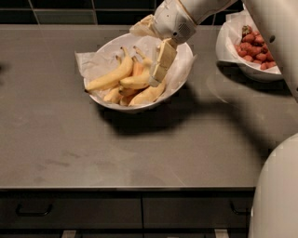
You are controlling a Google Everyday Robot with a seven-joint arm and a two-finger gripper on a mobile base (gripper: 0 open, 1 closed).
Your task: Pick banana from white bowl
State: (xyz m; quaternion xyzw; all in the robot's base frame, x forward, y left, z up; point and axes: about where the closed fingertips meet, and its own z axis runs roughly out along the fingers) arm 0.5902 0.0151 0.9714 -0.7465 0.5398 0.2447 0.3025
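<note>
Hand [157,74] above white bowl [139,106], tip over partly covered banana [134,82]; gripper open, holding nothing.

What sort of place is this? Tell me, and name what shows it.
Probably a kitchen: a grey countertop over handled drawers, a dark tiled wall behind, and a bowl of strawberries. The gripper is above the white bowl of bananas.
</note>
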